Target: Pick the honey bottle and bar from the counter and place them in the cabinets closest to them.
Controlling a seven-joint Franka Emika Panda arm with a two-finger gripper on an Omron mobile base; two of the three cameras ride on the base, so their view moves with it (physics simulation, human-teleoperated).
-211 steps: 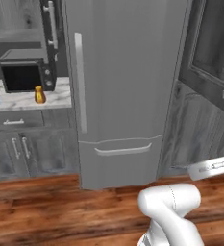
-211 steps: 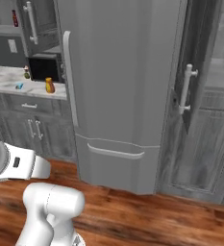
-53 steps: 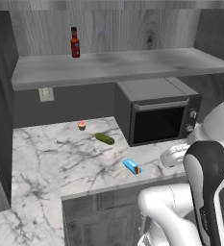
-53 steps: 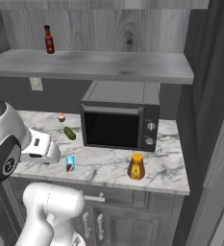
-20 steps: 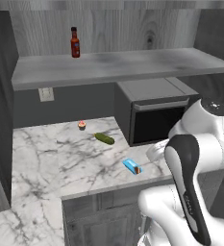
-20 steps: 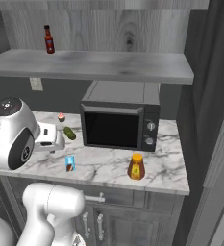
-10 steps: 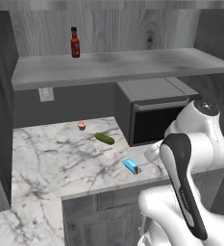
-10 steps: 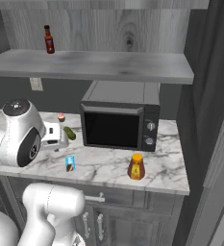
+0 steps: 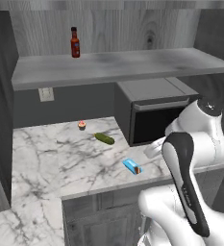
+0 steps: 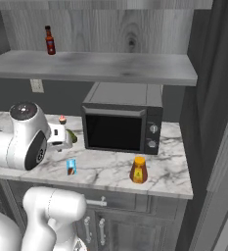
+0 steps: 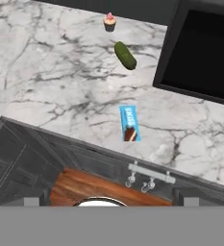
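The robot's claw hangs above the white marble worktop, just left of the black microwave; whether its fingers are parted cannot be told. Below it lies the flat blue-wrapped bar near the front edge. The squat amber honey bottle stands before the microwave's right end.

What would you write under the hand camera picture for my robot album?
Looking down at the marble counter: blue bar near the edge, green pickle and cupcake beyond, microwave alongside.
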